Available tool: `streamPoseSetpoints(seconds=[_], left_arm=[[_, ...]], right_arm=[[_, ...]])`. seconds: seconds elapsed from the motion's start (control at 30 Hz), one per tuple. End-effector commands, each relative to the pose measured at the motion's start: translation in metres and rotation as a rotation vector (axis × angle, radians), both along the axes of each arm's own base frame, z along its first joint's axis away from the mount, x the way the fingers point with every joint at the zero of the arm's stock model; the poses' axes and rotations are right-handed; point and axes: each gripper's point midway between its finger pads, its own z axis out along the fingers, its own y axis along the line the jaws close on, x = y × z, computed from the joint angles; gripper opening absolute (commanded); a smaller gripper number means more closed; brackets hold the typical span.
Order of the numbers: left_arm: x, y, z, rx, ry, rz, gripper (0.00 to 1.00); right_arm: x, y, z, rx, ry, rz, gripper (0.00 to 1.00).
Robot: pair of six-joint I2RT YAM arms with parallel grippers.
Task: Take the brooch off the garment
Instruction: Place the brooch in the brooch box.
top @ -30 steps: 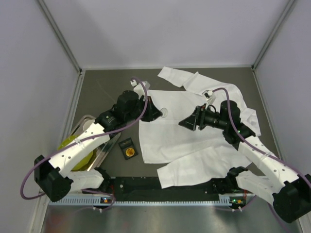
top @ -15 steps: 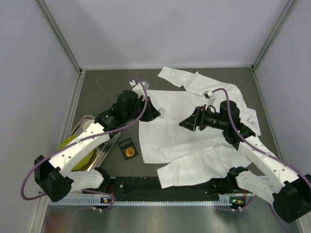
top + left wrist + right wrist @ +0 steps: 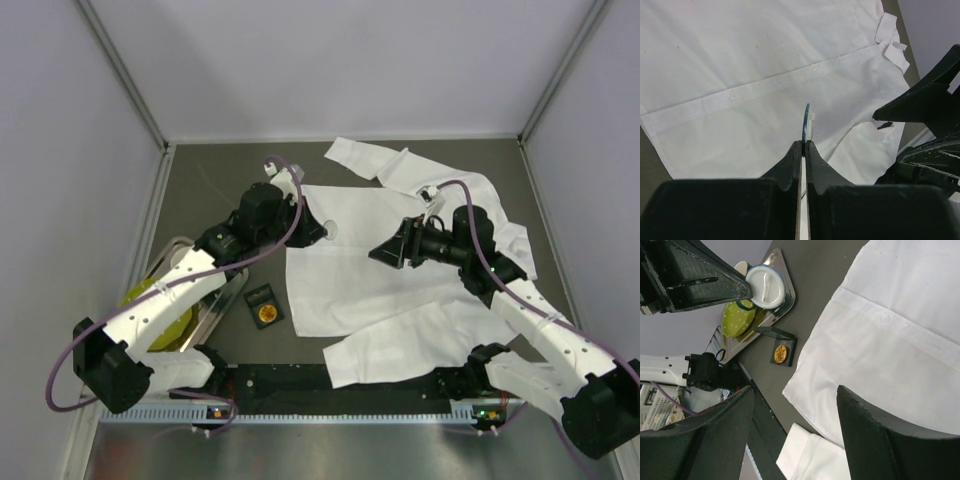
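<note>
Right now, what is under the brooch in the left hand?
The brooch, pinched edge-on in the shut left hand, hangs over the white shirt, near its button strip. The cloth covers the table below it, so nothing beneath shows.

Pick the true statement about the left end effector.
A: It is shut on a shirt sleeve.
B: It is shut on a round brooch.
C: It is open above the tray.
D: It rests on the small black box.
B: the left end effector is closed on the thin edge of the brooch, which it holds upright over the shirt.
</note>
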Motion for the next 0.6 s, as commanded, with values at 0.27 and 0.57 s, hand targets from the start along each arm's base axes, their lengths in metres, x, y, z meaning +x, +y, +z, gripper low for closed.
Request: streamPoseSetpoints(seconds=[0.27, 0.57], left_arm=[[0.016, 0.028, 0.001, 0.139, -0.017, 0.092, 0.00], [0.025, 0.069, -0.022, 0.379, -0.002, 0.203, 0.00]], right_arm=[[0.005, -0.002, 0.015, 0.003, -0.049, -0.015, 0.67], [0.004, -0.002, 0.012, -0.003, -0.044, -0.015, 0.67]])
